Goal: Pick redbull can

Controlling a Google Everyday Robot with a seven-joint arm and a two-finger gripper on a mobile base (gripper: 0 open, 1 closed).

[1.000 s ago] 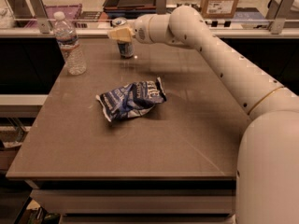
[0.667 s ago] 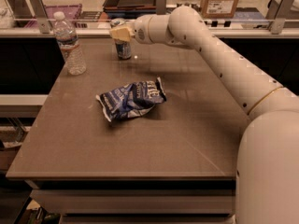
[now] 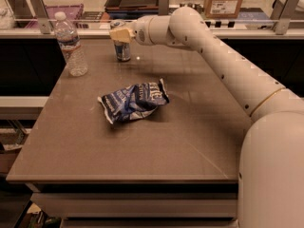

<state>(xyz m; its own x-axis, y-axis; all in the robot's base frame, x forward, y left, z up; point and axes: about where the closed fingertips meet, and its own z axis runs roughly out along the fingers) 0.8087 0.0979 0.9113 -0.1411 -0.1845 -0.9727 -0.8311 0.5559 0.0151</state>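
The slim silver-and-blue metal redbull can (image 3: 123, 51) stands upright near the far edge of the brown table (image 3: 199, 127). My tan gripper (image 3: 119, 34) reaches in from the right and overlaps its upper half. I cannot tell whether the gripper is open or closed; with the can's long axis vertical, I judge a level side grasp fits.

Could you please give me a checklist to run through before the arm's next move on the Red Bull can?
1. Redbull can upright on the table: ok.
2. Gripper at the can's upper part: ok.
3. Firm hold on the can: cannot tell.
4. Water bottle standing apart from the can: ok.
5. Snack bag apart from the can, nearer the camera: ok.
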